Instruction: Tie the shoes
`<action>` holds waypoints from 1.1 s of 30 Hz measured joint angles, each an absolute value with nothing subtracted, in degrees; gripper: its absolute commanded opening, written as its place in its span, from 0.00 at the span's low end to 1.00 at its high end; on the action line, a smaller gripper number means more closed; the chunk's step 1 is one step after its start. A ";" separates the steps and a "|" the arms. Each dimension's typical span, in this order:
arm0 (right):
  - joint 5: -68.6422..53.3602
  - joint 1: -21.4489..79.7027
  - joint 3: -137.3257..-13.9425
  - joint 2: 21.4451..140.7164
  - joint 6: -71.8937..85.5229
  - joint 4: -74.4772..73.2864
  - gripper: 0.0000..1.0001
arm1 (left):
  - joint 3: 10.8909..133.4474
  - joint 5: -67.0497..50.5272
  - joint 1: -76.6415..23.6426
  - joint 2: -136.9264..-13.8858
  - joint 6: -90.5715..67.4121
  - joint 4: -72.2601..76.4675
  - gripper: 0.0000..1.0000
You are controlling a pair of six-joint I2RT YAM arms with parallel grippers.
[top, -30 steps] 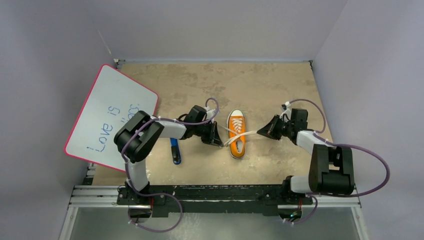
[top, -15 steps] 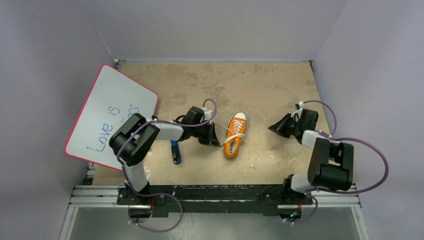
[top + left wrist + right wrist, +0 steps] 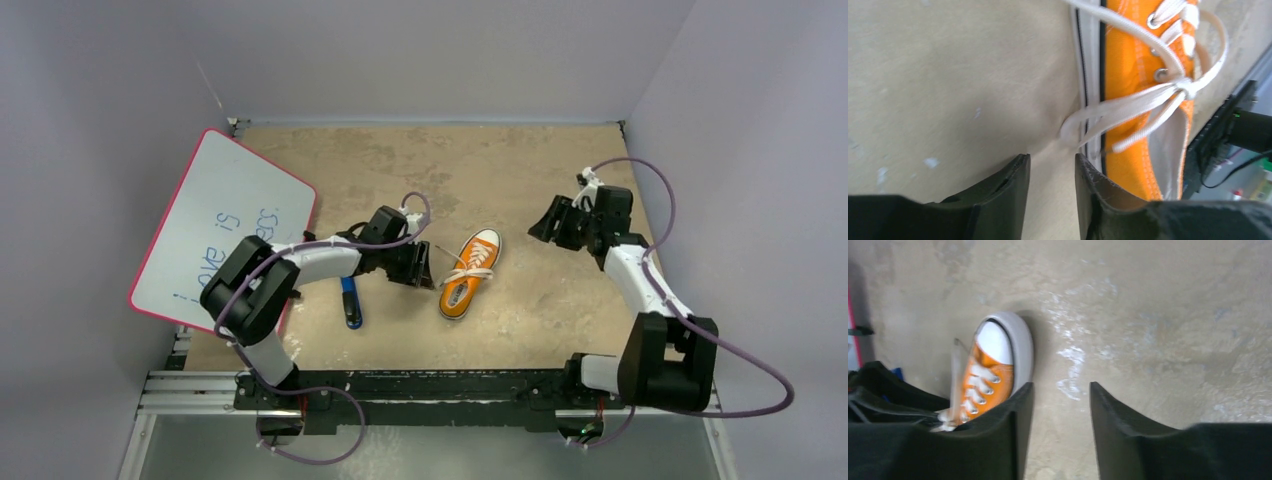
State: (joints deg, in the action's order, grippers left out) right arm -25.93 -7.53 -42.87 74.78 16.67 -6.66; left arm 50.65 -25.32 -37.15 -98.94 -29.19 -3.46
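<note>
Orange canvas shoe (image 3: 468, 275) lies mid-table, nearer the near edge, with its white rubber toe cap pointing to the far right corner. The flat white laces (image 3: 1128, 107) are cinched at one knot over the tongue, and a loop spills off the side onto the mottled tan table (image 3: 400, 160). Left claw (image 3: 1050, 160) is low just beside that loop, black fingers a narrow gap apart, nothing between them. Right claw (image 3: 1060, 387) is near the right edge, well apart from the shoe, gap moderate, empty. Blue-black marker (image 3: 350, 303) lies under the left arm. Pink-rimmed whiteboard (image 3: 215, 230) overhangs the left edge.
</note>
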 measured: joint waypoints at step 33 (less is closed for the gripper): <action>-7.99 7.01 -88.49 57.93 15.99 -45.23 0.99 | 85.62 9.15 -36.88 -68.73 -24.45 -28.84 0.61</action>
